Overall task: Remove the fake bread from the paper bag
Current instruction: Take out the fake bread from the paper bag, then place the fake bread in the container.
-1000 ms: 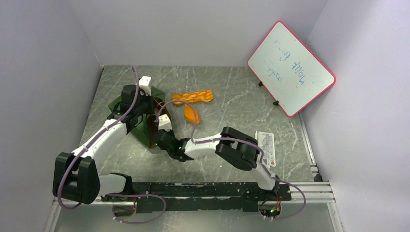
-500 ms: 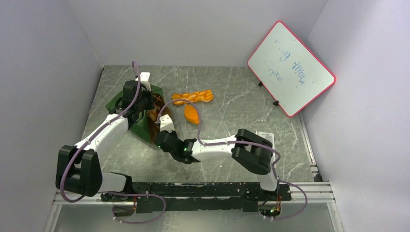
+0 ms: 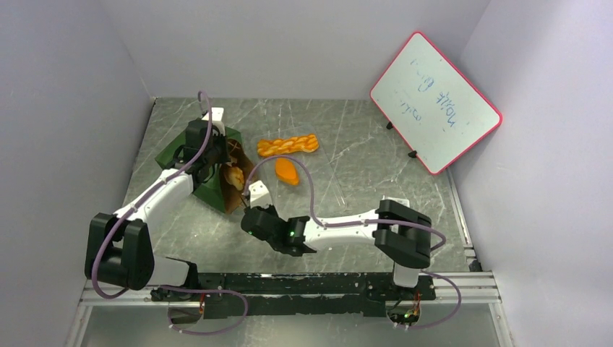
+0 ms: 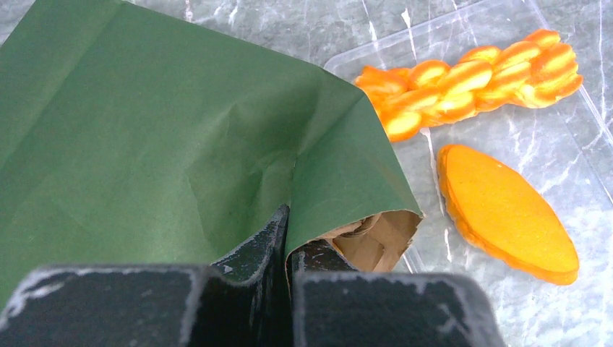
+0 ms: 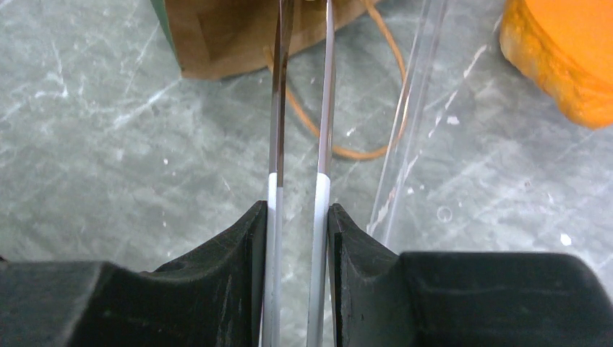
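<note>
Fake bread [image 4: 463, 79] counts three pieces in view. One braided loaf [image 3: 288, 145] and one oval roll [image 3: 287, 171] lie outside the paper bag [image 3: 209, 181], just beyond its open mouth. Both rest on one clear plastic tray [image 4: 405, 40], the loaf nearer to the bag than the roll, the two apart. A third, tan glossy piece [image 3: 233, 176] sits right at the bag's mouth, against the brown inner paper.

The single bag is dark green, creased, and leans with its mouth turned toward the tray. One thin tan loop handle [image 5: 354, 155] trails from it across the grey marbled table [image 3: 347, 144].

Of the two grippers, the left gripper [image 4: 289, 238] sits on the bag's upper wall beside the mouth, its fingers pressed together with the green paper edge pinched between them. The right gripper [image 5: 298, 224] is on the near side of the bag's mouth, its fingers clamped on one pair of metal tongs [image 5: 327, 94]. The two blades run close and parallel toward the mouth. Their tips pass out of the wrist view, and I cannot tell whether they grip anything.

One red-framed whiteboard [image 3: 434, 101] stands well away from the bag, past the tray.
</note>
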